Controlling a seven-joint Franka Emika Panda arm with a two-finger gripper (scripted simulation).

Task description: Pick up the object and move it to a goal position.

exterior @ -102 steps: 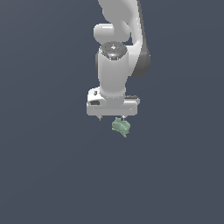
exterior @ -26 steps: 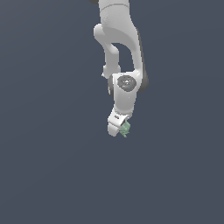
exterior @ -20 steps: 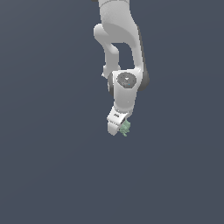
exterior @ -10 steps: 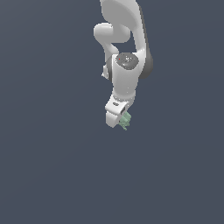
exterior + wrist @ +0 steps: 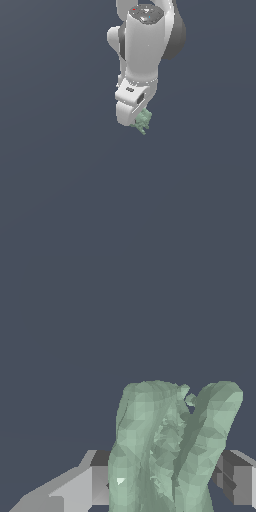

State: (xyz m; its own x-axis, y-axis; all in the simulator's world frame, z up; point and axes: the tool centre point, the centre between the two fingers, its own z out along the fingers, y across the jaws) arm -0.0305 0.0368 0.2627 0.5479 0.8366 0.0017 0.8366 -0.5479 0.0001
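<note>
Hanging from the top of the exterior view, the white Franka arm [image 5: 145, 45] points its wrist downward and carries the small pale green object [image 5: 143, 121] at its lower end, over a flat, uniform slate-grey ground [image 5: 60, 200] that fills the rest of the picture. The gripper [image 5: 136, 119] is turned so that its white body faces the camera, and the lumpy figure juts out just below it and toward the exterior view's right, touching the gripper housing — its right side and knobbly lower edge are clear of the white shell. In the wrist view the object [image 5: 170, 451] looms large and close to the lens: two rounded, upright lobes with a rough, faceted hollow between them, matte and evenly pale green. A grey finger [image 5: 92, 486] presses against one flank of the figure and a darker finger [image 5: 235, 481] against the opposite flank, so the fingers are clenched on the object with the figure squeezed between them. No shadow or contact mark under the figure shows in either view, and whether the grey ground behind it is a worktop or plain backdrop cannot be told. Nothing else is visible near the arm.
</note>
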